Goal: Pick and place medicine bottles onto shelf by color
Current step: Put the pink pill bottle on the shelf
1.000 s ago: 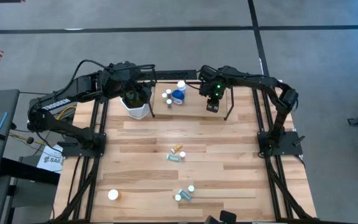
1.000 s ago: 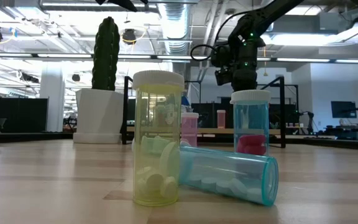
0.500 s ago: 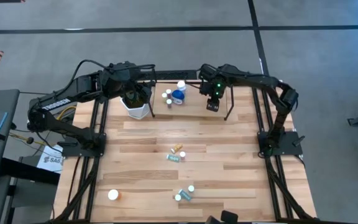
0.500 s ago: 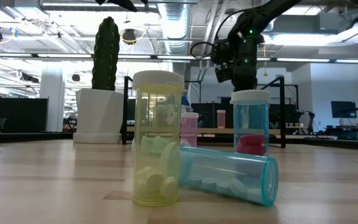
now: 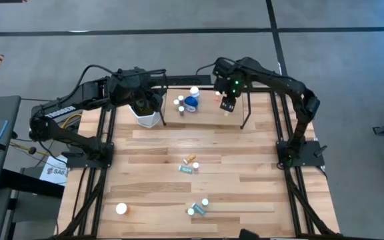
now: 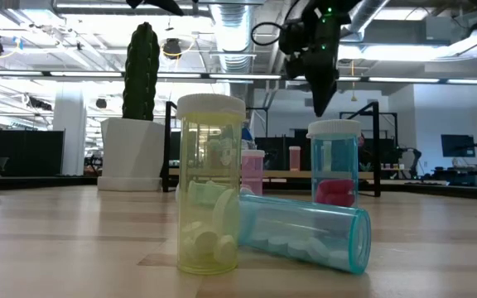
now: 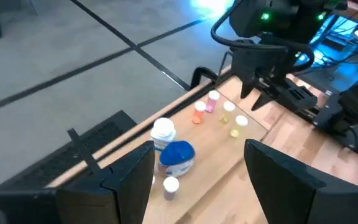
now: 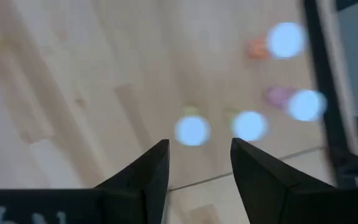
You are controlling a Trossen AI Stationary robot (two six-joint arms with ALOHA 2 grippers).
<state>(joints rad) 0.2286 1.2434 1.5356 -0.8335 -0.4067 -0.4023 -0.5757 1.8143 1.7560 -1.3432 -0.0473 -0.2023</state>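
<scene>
My right gripper (image 5: pixel 227 107) (image 8: pixel 199 168) hangs open, pointing down, above the shelf (image 5: pixel 205 112) at the table's far side, with nothing between its fingers. Below it stand several small white-capped bottles: an orange one (image 7: pixel 199 112), a pink one (image 7: pixel 212 101) and two pale ones (image 8: pixel 192 130) (image 8: pixel 250 126). Farther left on the shelf stand the rounded blue bottle (image 7: pixel 178 154), a white bottle (image 7: pixel 163 129) and three tiny ones (image 7: pixel 171 184). My left gripper (image 7: pixel 197 180) waits open over the cactus pot (image 5: pixel 145 113), facing the shelf.
Loose bottles stand or lie on the tabletop: a group at mid-table (image 5: pixel 189 165), three near the front (image 5: pixel 197 207) and an orange one front left (image 5: pixel 121 209). The low view shows a yellow bottle (image 6: pixel 209 194) and a lying teal one (image 6: pixel 305 236) close up. Black shelf posts (image 5: pixel 245 113) stand beside my right gripper.
My right gripper has risen straight up from just over the shelf board, still pointing down, and now hangs well clear of the small bottles beneath it. The bottles stay standing on the shelf.
</scene>
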